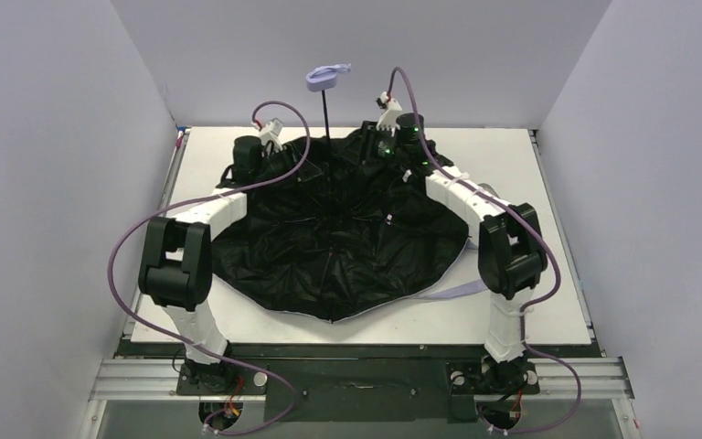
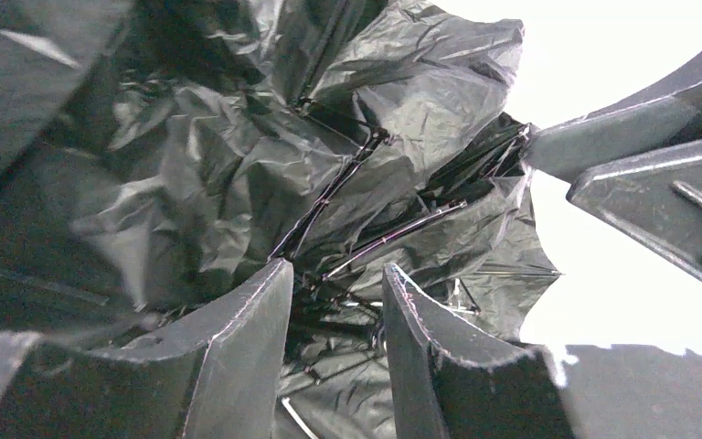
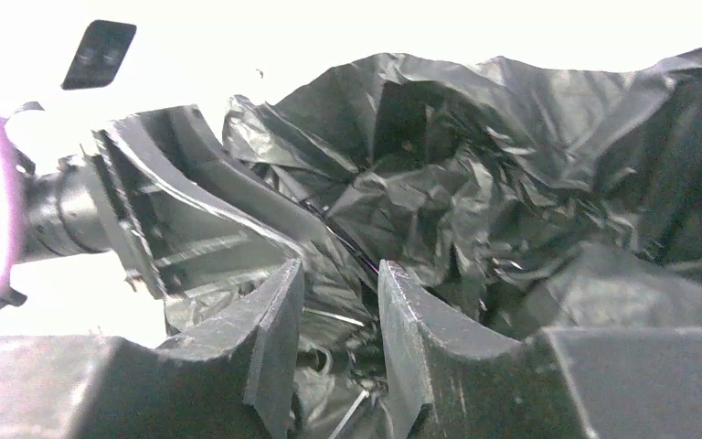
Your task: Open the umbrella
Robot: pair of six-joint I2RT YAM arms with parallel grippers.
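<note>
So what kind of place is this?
Probably a robotics lab test cell: a white table boxed in by plain walls, two robot arms bolted to a metal rail, working on an umbrella.

umbrella blanketing table middle, shaft upright behind, right margin passable

I work inside a plain enclosure of pale grey panels: a left wall, a back wall and a right wall. Below me sits a white table with a dark rim and an aluminium rail along its near side. The light is soft and even, though my wrist views wash out to white.
</note>
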